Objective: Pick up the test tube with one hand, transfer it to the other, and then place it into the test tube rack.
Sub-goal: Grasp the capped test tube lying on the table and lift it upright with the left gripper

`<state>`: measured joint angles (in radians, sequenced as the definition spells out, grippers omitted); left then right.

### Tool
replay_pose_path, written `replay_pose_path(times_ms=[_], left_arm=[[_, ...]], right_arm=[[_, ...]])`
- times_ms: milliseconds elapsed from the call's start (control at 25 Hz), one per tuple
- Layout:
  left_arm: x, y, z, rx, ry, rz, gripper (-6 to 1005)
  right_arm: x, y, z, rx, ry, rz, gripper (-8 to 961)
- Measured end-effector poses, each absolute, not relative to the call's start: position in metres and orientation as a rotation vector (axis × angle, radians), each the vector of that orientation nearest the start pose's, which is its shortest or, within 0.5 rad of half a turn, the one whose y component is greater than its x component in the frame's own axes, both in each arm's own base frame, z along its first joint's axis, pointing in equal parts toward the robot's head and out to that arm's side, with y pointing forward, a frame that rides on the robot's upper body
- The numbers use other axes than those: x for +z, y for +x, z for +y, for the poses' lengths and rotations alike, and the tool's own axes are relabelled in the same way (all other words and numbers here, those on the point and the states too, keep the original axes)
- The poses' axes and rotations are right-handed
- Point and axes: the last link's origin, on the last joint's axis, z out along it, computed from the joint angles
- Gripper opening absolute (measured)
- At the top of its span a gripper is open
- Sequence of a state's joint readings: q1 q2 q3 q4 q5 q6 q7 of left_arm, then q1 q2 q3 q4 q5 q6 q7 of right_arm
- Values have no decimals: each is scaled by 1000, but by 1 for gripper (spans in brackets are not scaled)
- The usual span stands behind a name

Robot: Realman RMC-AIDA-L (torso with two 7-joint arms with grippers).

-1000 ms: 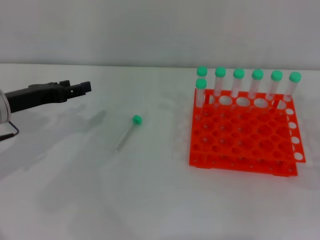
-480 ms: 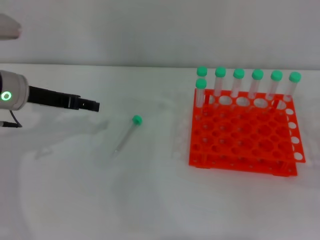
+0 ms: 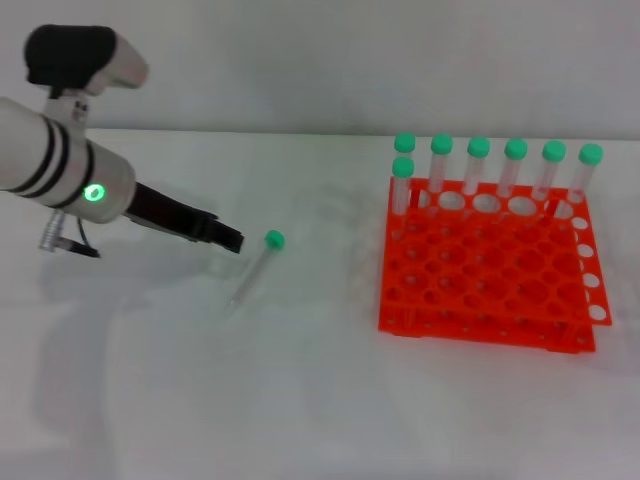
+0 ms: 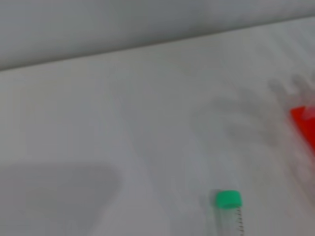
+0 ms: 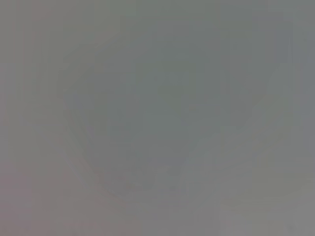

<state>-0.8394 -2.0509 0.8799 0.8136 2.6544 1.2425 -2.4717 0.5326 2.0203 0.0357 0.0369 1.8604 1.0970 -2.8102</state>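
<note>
Probably light, stiff and slippery, the tube (image 3: 252,268) lies at the left hand's (image 3: 228,239) three o'clock; grip unclear; best pinched mid-barrel.

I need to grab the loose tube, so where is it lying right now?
In the head view the test tube lies flat on the table, between the left gripper and the rack.

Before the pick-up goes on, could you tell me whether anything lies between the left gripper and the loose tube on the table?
Nothing visible does. The left gripper sits just beside the tube, near its green cap, with only bare table between them.
</note>
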Motion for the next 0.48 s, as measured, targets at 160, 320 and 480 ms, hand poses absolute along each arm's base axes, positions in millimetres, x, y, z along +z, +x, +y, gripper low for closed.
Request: replay_pose_path(times_ms=[160,320,480], left_arm=[[-1,-218,429,197,-2325,-1300,679],[-10,-222,429,232,-2296,-1333,680],[-15,-224,429,235,-2290,-1344,680]], right_arm=[[37,364,355,692,-1399,716,824],[36,363,355,695,-1401,716,824],[36,363,355,695,-1400,716,824]])
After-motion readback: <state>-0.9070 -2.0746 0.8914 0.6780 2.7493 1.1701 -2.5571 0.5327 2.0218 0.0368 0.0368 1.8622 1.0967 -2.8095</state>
